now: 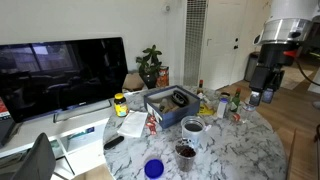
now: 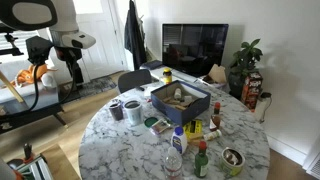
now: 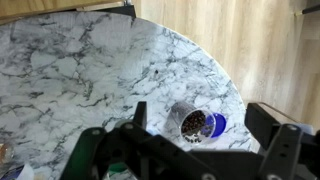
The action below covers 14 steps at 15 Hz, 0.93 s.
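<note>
My gripper (image 3: pixel 185 152) is open and empty, its two dark fingers spread wide at the bottom of the wrist view. It hangs high over the edge of a round white marble table (image 3: pixel 80 70). Below it in the wrist view stands a clear cup of dark bits (image 3: pixel 193 123), near a small blue object (image 3: pixel 214 126). In an exterior view the gripper (image 1: pixel 262 95) is above the table's side, far from the cup (image 1: pixel 185 152) and the blue object (image 1: pixel 153 168). In an exterior view it (image 2: pixel 75 72) hangs beyond the table's far side.
A blue box of items (image 1: pixel 170 100) sits mid-table with a grey mug (image 1: pixel 192 127), a yellow-lidded jar (image 1: pixel 120 104) and several bottles (image 2: pixel 185 145). A TV (image 1: pixel 60 72) and a plant (image 1: pixel 150 65) stand behind. Wooden floor (image 3: pixel 270 50) lies past the table edge.
</note>
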Tool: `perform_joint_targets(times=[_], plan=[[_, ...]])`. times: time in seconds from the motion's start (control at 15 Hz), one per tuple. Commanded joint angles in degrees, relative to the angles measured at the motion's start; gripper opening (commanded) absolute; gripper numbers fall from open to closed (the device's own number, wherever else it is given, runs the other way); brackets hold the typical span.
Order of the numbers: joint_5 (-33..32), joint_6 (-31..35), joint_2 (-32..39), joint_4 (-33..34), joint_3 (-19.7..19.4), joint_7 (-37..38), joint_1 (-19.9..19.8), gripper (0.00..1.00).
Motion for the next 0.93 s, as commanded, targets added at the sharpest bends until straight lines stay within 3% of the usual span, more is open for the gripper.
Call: perform_joint_targets(times=[0.0,0.2,0.4,0.67,0.87], plan=[[0.4,-0.3,0.0,-0.3,0.5,-0.3,-0.7,1.0],[0.3,-0.3,0.4,-0.9,0.5,-0.3,-0.6,1.0],[0.7,2.7,10.0,4.0,2.3,-3.5,1.3,1.0],[-4.2,8.7,21.9,9.5,8.6,-1.5,1.3,1.0],[-10.6,15.0,32.3,14.5,14.4,0.3,-1.8,1.0]])
